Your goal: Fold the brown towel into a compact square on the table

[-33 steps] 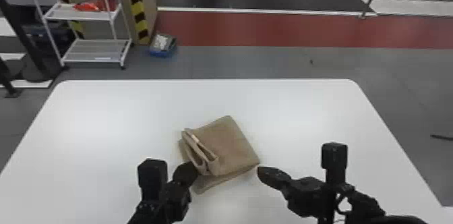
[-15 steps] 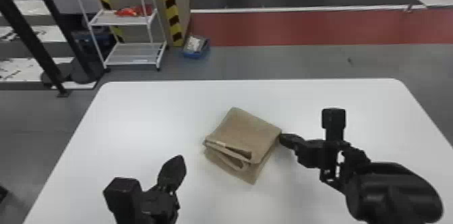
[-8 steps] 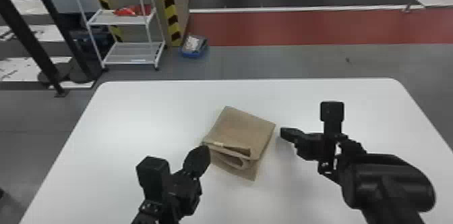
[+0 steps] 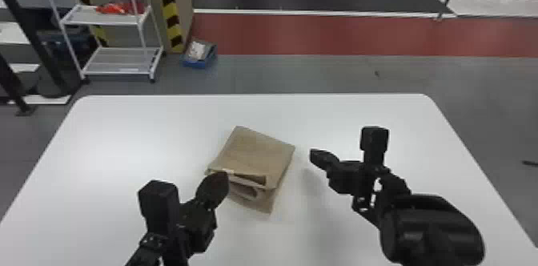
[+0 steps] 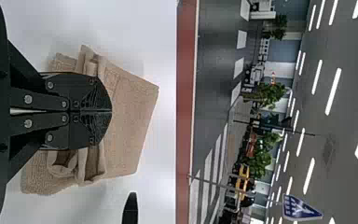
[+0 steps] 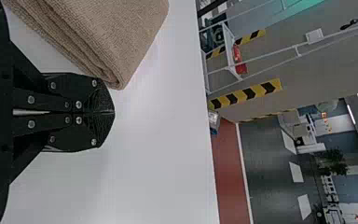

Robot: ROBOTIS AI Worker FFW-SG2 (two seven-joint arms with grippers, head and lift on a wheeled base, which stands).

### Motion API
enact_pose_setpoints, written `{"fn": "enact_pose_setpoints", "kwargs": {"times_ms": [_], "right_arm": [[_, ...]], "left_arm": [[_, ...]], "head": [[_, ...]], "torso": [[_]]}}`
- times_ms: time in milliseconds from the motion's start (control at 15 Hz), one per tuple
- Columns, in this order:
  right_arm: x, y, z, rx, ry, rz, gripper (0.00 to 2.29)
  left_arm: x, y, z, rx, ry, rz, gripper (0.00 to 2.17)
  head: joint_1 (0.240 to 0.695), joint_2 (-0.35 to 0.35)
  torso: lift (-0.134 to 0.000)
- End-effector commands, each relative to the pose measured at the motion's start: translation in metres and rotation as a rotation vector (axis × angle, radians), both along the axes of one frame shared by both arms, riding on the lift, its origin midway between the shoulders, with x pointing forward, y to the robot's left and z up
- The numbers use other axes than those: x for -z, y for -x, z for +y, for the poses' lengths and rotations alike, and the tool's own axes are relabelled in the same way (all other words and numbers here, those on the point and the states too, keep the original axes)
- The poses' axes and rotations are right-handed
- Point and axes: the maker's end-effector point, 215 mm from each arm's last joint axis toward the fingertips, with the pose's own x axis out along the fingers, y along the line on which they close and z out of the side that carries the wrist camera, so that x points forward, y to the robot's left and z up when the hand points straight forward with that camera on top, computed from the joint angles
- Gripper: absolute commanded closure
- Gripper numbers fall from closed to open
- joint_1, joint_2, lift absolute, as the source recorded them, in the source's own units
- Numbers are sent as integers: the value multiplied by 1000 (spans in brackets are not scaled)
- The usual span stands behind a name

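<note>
Our jaws are clenched, with nothing visible between them: left gripper (image 5: 111, 111) over the near folds, right gripper (image 6: 113, 112) just beside the towel (image 4: 256, 153). It lies on the table (image 4: 160, 125), a layered packet. We judge folding mostly done; loose near layers need flattening and squaring.

Beyond the left pincer (image 4: 218, 180) and off to its left, a white metal rack (image 4: 112, 69) with two shelves holds a bright red-orange item (image 4: 114, 8). A small blue box (image 4: 205, 62) sits straighter ahead of that pincer, near a flat brick-red floor strip (image 4: 320, 35) running across beyond the right pincer (image 4: 315, 156).
</note>
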Motion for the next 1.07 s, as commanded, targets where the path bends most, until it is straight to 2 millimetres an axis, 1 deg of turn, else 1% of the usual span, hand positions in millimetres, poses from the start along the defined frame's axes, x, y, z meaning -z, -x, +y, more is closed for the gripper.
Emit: {"fn": "enact_pose_setpoints", "kwargs": {"times_ms": [0,133,333,400,467,600,667,800,1000], "right_arm": [[-6,9,14,-61,-49,-11,2128],[-16,19,33,-161,-116,-29,2128],[-18,21,38,-170,-120,-33,2128],[-19,21,35,-154,-102,-44,2128],[-25,20,28,-126,-81,-82,2128],[-24,18,17,-81,-42,-96,2128],[-21,16,11,-66,-25,-92,2128],[-8,16,1,-38,33,-67,2125],[8,15,-11,-10,89,-36,2125]], "left_arm": [[-8,-4,0,-11,8,-22,1966],[-12,-4,0,-13,13,-33,1966],[-15,-6,1,-15,18,-41,1966],[-14,-6,2,-18,19,-40,1966],[-15,-6,5,-21,21,-42,1966],[-14,-6,10,-24,25,-39,1966],[-14,-6,10,-18,26,-39,1966],[-17,-9,6,-4,30,-44,1966],[-15,-17,0,18,30,-43,1966]], "head": [[695,-39],[695,-18],[695,1],[695,2],[695,3],[695,-2],[695,-5],[695,-11],[695,-33]], "torso": [[-57],[-57],[-57],[-57],[-57],[-57],[-57],[-57],[-57]]}}
